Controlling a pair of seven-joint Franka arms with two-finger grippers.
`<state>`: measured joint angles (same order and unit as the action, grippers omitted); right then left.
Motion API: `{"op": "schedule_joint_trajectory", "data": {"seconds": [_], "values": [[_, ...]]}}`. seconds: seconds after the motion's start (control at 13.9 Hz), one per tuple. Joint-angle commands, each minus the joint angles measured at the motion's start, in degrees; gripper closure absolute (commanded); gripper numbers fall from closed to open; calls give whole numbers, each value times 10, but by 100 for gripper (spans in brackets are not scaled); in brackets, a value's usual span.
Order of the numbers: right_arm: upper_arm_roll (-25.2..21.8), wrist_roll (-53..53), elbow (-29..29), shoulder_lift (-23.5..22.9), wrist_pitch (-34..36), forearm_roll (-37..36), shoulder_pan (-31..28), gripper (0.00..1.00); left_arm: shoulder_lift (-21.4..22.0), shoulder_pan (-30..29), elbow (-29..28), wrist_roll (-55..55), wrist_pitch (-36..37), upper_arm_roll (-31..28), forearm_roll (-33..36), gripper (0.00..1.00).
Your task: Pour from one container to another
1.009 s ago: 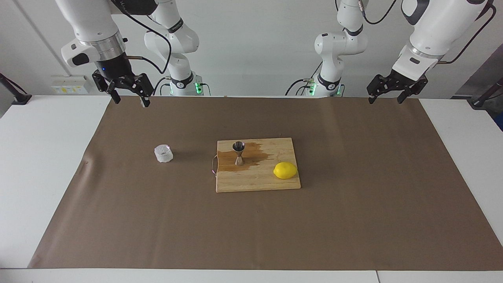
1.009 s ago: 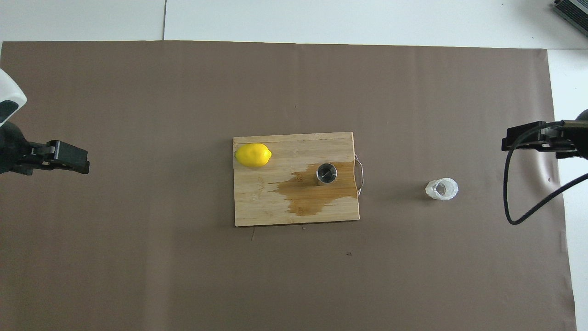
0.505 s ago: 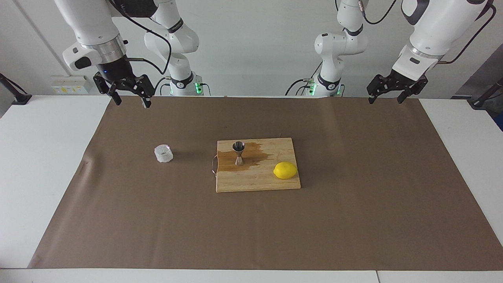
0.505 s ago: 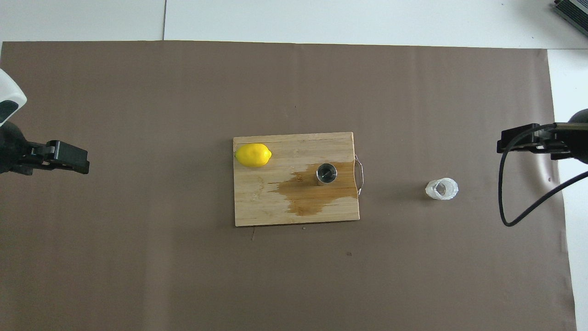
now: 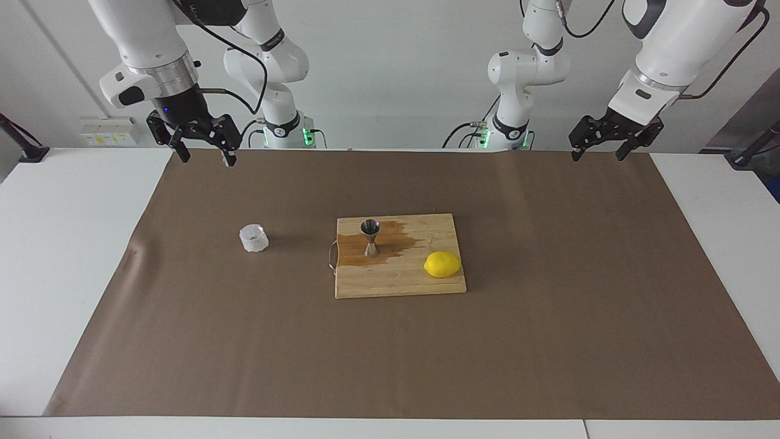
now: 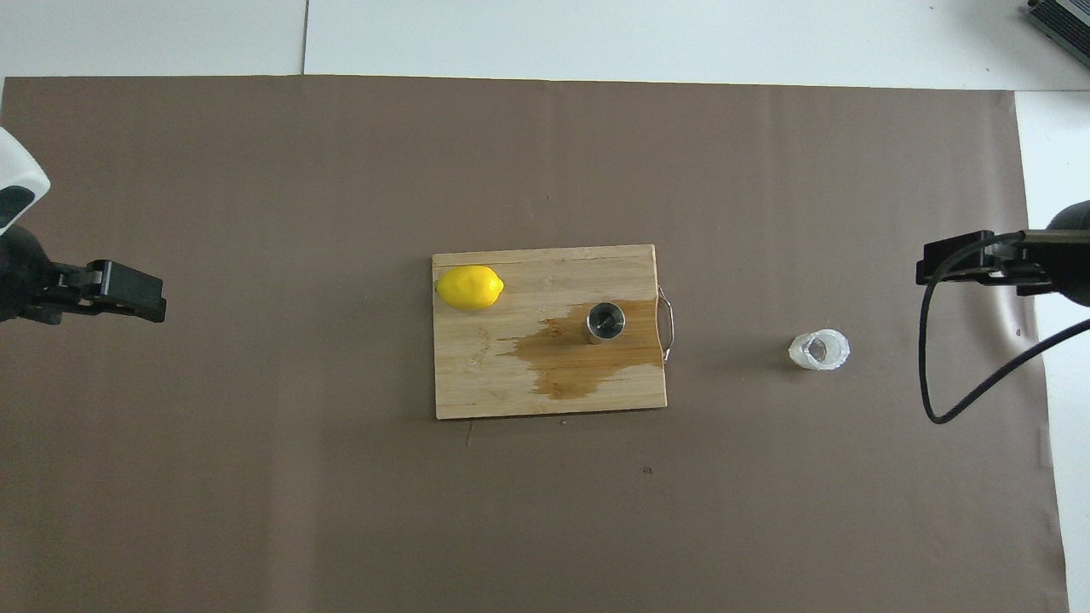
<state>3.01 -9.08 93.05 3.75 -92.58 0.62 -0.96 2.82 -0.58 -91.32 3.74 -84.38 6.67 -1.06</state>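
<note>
The glass cup [image 5: 253, 238] stands upright on the brown paper [image 5: 548, 341] covering the table [image 5: 61, 256], toward my right arm's end and well apart from the cutting board [image 5: 399, 283]. From overhead its mouth [image 6: 818, 350] looks clear, though I cannot tell for certain whether any liquid sits in it. The steel jigger [image 5: 370, 237] stands upright on the board, near the edge with the wire handle [image 6: 668, 323], its upper cone open to the top; what it holds is too small to make out. A dark wet stain [image 6: 579, 362] spreads across the wood around its foot. A lemon [image 5: 442, 264] lies on the same board at the end toward my left arm, apart from the jigger.

My right tool [image 5: 203, 152] hangs in the air over the paper at my right arm's end, fingers spread wide, holding nothing and touching nothing, well apart from the cup. My left tool [image 5: 596, 151] waits over the paper at my left arm's end of the table, its fingers also parted and empty.
</note>
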Motion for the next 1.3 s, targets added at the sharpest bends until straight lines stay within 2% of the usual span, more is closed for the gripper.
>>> {"op": "schedule_joint_trajectory", "data": {"seconds": [0.0, 1.23], "values": [[-3, 12, 13, 12, -1, -4, 6, 0, 14, -2, -12, 5, 4, -1, -3, 0], [-9, 12, 10, 15, 1, 6, 0, 0, 14, -2, -12, 5, 5, -1, -3, 0]]}}
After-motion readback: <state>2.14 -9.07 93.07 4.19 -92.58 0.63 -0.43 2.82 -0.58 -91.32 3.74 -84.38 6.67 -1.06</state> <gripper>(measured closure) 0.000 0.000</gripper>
